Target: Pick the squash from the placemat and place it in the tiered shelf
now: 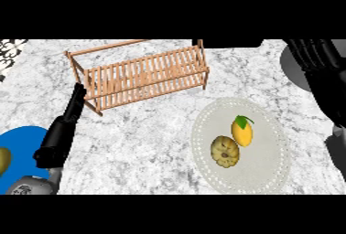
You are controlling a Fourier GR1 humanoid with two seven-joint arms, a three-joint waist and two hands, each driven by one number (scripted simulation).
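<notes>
- Left robot hand point(67, 119) stretched out flat over the surface's left part, fingers straight and together, tips pointing up toward the near left end of the tiered shelf point(138, 75); released, holding nothing
- Grey left forearm point(30, 185) entering from the lower left corner, crossing the edge of a blue plate point(20, 151)
- Right robot hand point(316, 55) at the upper right corner, raised, dark fingers pointing upward beside a grey rounded part; cannot tell whether curled or straight
- Squash point(225, 151), tan and ribbed, lying on the pale oval placemat point(270, 137) in the surface's right half, toward the near edge, untouched by either robot hand
- Yellow lemon point(242, 131) with a green leaf just beside the squash, on its far right side, also on the placemat
- Wooden slatted tiered shelf standing near the surface's far edge, left of centre, well apart from the placemat
- Marbled white-grey surface point(148, 146) carrying shelf, placemat and plate
</notes>
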